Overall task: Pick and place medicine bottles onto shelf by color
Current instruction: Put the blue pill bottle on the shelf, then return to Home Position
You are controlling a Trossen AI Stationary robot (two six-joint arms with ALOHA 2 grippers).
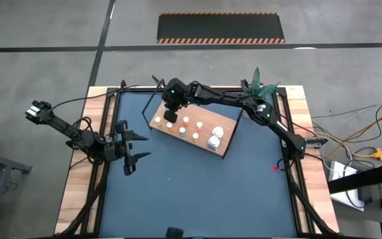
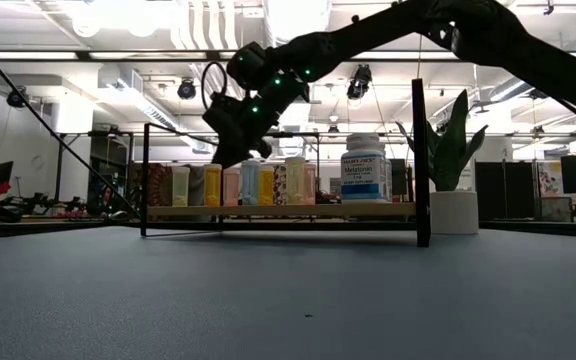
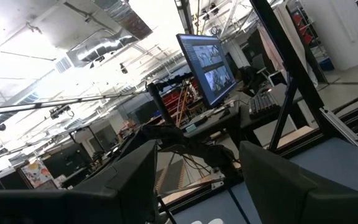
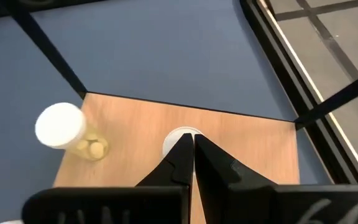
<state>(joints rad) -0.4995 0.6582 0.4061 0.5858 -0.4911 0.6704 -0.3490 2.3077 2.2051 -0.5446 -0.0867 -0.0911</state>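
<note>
Across the blue table (image 1: 197,186) the wooden shelf (image 1: 229,127) lies at an angle toward the far side, its black frame standing around it. On its board stand the bottles (image 1: 186,121), small ones with white caps in a loose row, and two bigger white ones (image 1: 215,139) at the end nearer the right arm's base. A potted plant (image 2: 455,190) sits beyond the shelf.

Reaching in from the table's right edge, the right arm holds the right gripper (image 4: 191,149) just above the shelf's corner at the other end from the bigger white ones. Its fingers are pressed together with nothing between them, directly over a white cap (image 4: 174,138); a yellowish bottle (image 4: 67,130) stands close beside. The left gripper (image 1: 133,147) waits near the table's left edge, jaws spread and empty, well clear of the shelf.

My worry is the closed tips: should they come down, they could knock that cap and tip the bottle toward its yellowish neighbour or off the near board edge. Spreading the jaws this low could likewise bump the neighbour.
</note>
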